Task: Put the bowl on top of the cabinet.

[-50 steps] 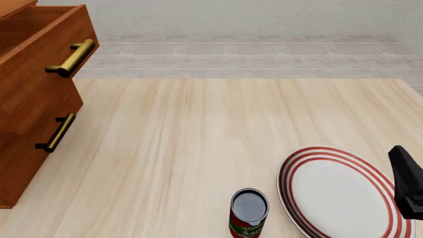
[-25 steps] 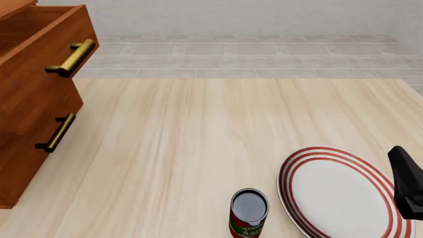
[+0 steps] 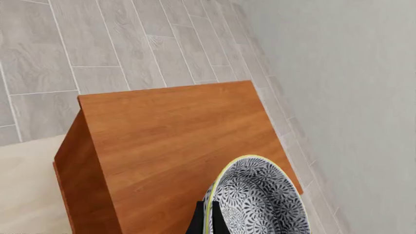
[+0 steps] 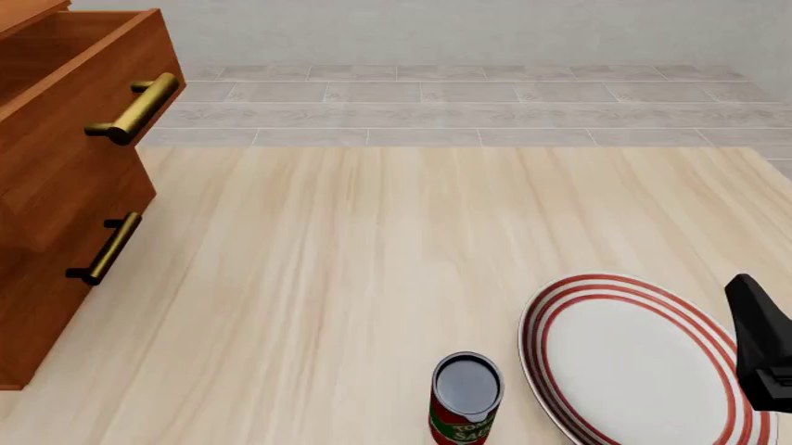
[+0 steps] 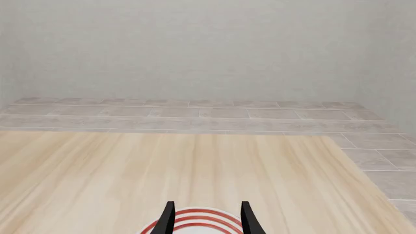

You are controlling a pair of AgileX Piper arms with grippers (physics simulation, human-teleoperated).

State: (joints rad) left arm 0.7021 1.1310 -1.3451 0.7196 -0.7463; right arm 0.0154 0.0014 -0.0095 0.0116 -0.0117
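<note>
The patterned bowl point(image 3: 260, 202), blue-grey floral with a yellow-green rim, hangs tilted over the flat top of the reddish-brown cabinet point(image 3: 175, 131). My left gripper point(image 3: 206, 220) is shut on its rim, one black finger on each side of the wall. Neither the bowl nor the left gripper shows in the front view. There the cabinet point(image 4: 62, 185) stands at the table's left, an upper drawer pulled out, brass bar handles on its front. My right gripper point(image 5: 206, 214) is open and holds nothing. It hovers low above a plate, at the right edge of the front view point(image 4: 761, 338).
A flat white plate with red rings point(image 4: 544, 315) lies near the front right, under the right gripper. A red-labelled can point(image 4: 466, 399) stands upright just left of it. Tiled floor and a grey wall lie beyond the table and behind the cabinet.
</note>
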